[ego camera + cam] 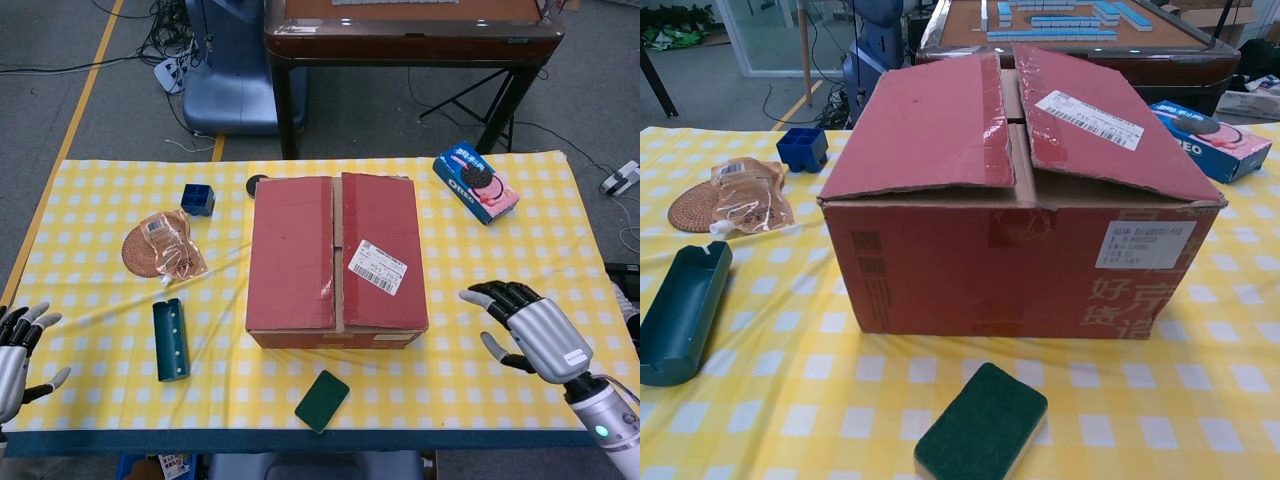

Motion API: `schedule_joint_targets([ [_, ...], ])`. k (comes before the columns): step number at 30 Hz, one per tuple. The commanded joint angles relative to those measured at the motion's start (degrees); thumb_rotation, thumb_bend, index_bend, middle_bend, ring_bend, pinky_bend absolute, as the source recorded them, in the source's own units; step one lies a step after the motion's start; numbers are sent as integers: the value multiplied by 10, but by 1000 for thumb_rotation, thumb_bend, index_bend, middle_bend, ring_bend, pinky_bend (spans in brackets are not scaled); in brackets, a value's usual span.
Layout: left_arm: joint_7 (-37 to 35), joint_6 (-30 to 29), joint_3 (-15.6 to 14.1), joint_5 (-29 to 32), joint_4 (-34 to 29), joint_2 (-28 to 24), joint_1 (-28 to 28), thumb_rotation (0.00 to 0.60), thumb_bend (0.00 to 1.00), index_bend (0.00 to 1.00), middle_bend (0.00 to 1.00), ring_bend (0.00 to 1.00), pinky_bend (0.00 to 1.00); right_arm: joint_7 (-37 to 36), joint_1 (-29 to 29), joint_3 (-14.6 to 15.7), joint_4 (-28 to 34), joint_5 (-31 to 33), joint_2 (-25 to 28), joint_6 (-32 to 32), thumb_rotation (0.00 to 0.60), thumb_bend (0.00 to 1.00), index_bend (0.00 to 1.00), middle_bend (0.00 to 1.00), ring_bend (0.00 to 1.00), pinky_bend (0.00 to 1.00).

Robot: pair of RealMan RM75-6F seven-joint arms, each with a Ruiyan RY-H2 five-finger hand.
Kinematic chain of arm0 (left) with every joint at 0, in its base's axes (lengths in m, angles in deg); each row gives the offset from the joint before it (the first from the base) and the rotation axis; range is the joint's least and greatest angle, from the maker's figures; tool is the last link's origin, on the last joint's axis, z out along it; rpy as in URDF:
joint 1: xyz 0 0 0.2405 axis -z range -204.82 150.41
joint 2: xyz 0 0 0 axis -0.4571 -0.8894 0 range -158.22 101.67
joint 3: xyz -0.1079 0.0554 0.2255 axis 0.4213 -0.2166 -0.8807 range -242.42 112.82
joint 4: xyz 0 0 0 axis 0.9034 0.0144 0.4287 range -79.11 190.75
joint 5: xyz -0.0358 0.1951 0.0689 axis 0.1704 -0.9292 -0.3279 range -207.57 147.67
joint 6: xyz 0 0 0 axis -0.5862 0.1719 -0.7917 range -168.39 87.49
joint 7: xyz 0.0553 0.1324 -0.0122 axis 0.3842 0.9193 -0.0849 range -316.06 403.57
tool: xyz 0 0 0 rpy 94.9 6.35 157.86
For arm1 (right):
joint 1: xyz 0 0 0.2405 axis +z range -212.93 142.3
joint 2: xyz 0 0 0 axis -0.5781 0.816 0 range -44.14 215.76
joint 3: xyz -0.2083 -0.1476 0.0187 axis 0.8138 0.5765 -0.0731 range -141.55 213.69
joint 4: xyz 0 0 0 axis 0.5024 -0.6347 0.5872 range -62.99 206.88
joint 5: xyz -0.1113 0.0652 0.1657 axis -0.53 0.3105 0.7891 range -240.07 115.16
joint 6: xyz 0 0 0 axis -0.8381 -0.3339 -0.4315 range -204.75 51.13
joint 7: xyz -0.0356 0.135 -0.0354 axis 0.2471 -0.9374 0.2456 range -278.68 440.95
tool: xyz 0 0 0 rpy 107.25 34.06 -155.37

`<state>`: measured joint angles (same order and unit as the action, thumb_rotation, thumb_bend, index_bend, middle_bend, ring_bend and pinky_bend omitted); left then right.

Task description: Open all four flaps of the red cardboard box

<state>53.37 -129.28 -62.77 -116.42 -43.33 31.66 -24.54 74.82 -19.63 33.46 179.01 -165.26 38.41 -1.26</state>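
The red cardboard box (pixel 337 262) (pixel 1015 190) stands in the middle of the yellow checked table. Its two top flaps lie down, meeting at a narrow centre gap, and the right flap carries a white label (pixel 377 266). My right hand (pixel 525 327) hovers over the table to the right of the box, fingers spread, holding nothing and a clear gap away from the box. At the near left corner of the table my left hand (pixel 17 348) is open too, far from the box. Neither hand shows in the chest view.
A green sponge (pixel 322 400) lies in front of the box. Left of it are a teal holder (pixel 170 339), a woven coaster with a pouch (pixel 160 245) and a blue cube (pixel 197 199). An Oreo box (pixel 475 181) lies at the back right.
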Motion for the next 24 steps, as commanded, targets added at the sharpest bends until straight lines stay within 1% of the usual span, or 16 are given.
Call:
schedule_joint_targets([
  [1,0,-1,-1,-1,-1,0,-1,600,144,297,161,119,0,4,56,-22,38,-13,19,-58,600,770,198,216,183,235],
  [4,0,-3,-2,-3,-2,-1,-3,600,144,297,161,119,0,6,102,-42,55,-11,15,-105,600,947,198,222,183,235],
  [5,0,-4,-3,-5,-2,-1,-4,600,144,297,161,119,0,7,116,-48,59,-8,12,-120,600,984,198,228,183,235],
  [6,-1,-6,-3,-6,-2,-1,-5,600,144,297,161,119,0,9,130,-54,61,-3,8,-135,600,996,198,233,183,235],
  [9,-2,-11,-5,-9,-1,-2,-9,600,144,298,161,119,0,24,178,-76,61,17,-14,-185,600,1000,198,256,183,235],
  [15,-7,-13,-4,-7,3,-4,-11,600,145,301,161,119,0,74,248,-105,36,57,-79,-248,600,1000,213,267,183,235],
  [19,-11,-12,-4,-6,6,-2,-11,600,144,304,161,119,0,117,284,-118,9,73,-120,-270,600,1000,267,297,183,235],
  [24,-18,-8,-4,-1,14,2,-12,600,145,316,162,119,0,137,321,-123,-16,102,-152,-305,600,1000,293,315,183,235],
])
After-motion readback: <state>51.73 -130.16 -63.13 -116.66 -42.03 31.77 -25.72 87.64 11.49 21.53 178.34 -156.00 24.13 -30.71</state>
